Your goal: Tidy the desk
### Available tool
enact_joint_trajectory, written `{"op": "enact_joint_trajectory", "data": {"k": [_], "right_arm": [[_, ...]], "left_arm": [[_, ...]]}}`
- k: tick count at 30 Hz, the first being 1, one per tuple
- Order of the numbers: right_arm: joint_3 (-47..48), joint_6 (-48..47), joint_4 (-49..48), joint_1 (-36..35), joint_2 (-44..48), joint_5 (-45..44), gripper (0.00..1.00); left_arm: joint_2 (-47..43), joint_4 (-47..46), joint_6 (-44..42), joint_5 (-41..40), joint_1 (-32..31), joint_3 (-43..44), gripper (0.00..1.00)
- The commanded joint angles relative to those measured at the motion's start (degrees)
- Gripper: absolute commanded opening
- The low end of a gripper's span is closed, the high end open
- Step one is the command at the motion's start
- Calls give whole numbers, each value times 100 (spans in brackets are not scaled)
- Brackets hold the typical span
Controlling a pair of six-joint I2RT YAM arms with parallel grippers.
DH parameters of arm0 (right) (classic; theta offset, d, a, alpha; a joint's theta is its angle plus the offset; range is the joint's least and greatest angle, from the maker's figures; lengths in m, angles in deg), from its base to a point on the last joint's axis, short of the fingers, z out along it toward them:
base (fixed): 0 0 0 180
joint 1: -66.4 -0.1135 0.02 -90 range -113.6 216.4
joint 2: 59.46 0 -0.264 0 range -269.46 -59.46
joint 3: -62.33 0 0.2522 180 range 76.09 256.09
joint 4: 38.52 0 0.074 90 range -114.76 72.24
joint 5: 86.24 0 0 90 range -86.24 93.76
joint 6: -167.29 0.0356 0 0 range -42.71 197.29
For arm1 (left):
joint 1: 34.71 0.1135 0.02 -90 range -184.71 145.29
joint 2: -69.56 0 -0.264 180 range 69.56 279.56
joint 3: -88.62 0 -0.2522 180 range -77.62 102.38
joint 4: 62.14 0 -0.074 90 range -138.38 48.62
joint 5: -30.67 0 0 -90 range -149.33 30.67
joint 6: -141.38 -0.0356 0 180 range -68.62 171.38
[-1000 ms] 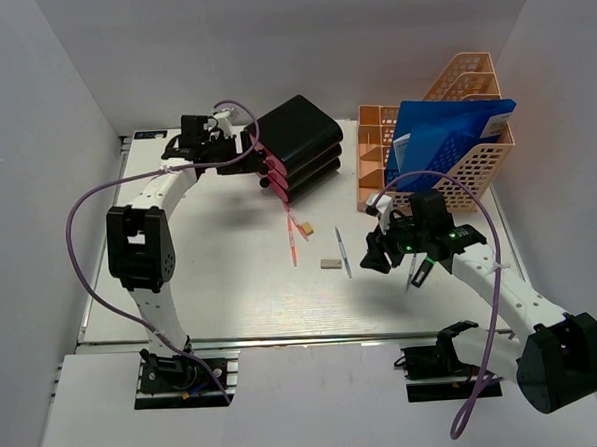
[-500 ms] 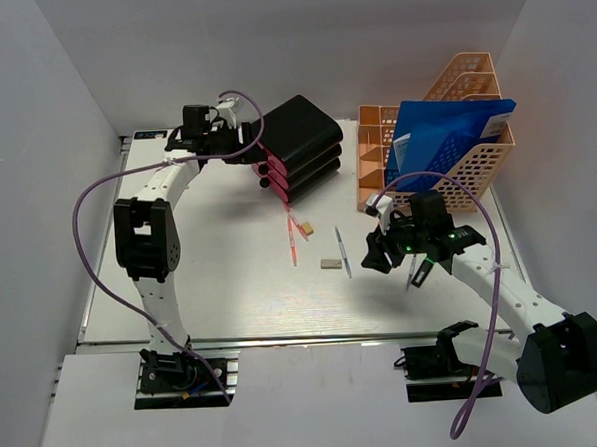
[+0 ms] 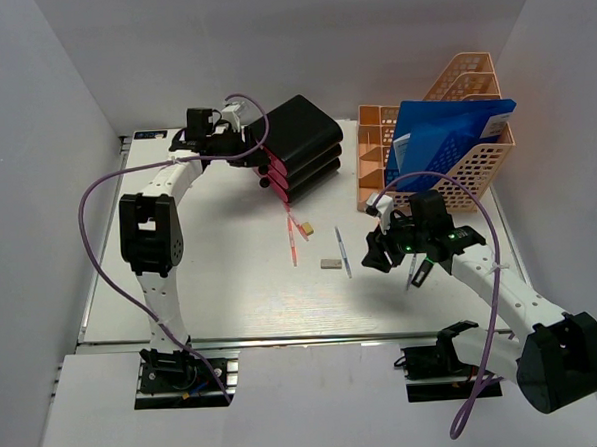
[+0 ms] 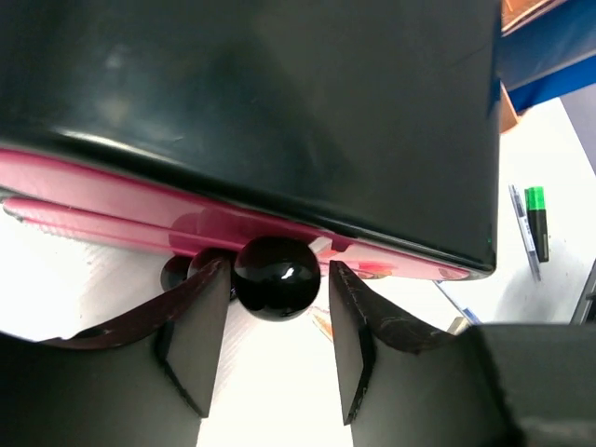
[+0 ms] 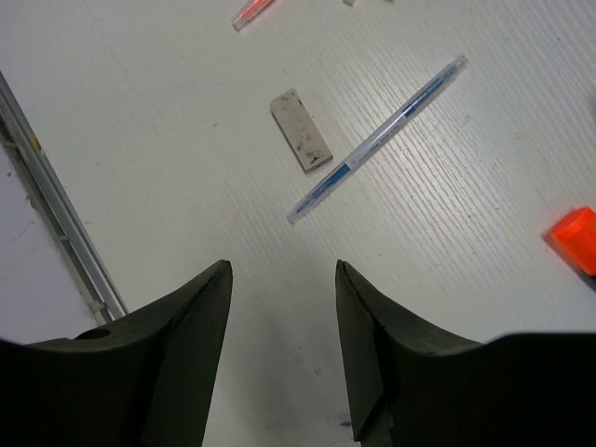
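Left wrist view sets the round glossy black knob (image 4: pixel 277 277) of the black-and-pink plastic drawer box (image 4: pixel 279 112) squarely between the fingers of the left gripper (image 4: pixel 277 270). They are spread either side of it with only slivers of gap, not visibly pinching. The box stands at the far middle of the large flat white rectangular desk (image 3: pixel 221 278), nearer the left arm. Any pull would likely run straight back along the drawer's length. The right gripper (image 5: pixel 282 270) hovers spread and empty over the desk, near a slim blue pen (image 5: pixel 377 140).
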Motion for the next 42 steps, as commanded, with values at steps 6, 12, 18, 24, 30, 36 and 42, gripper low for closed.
{"op": "enact_joint_trajectory", "data": {"k": [6,12,18,24,30,36,42], "right_arm": [[-54,-56,-141,36,10,9,54],[-81,-38,-158,28,-7,-9,54],[-72,-38,-167,36,28,-26,54],[-81,-29,-176,54,19,-44,54],[-107,-38,-158,80,28,-44,54],[-125,-73,-176,80,45,-61,54],[-151,-91,-185,80,98,-70,55]], "left_arm": [[-38,18,-192,201,29,467,58],[-135,-263,-96,280,29,309,46],[-82,35,-227,368,29,397,41],[-205,132,-307,271,29,178,33],[-573,229,-351,157,82,-191,33],[-925,528,-693,-142,135,-463,31],[-1400,387,-676,-396,240,-1131,31]]}}
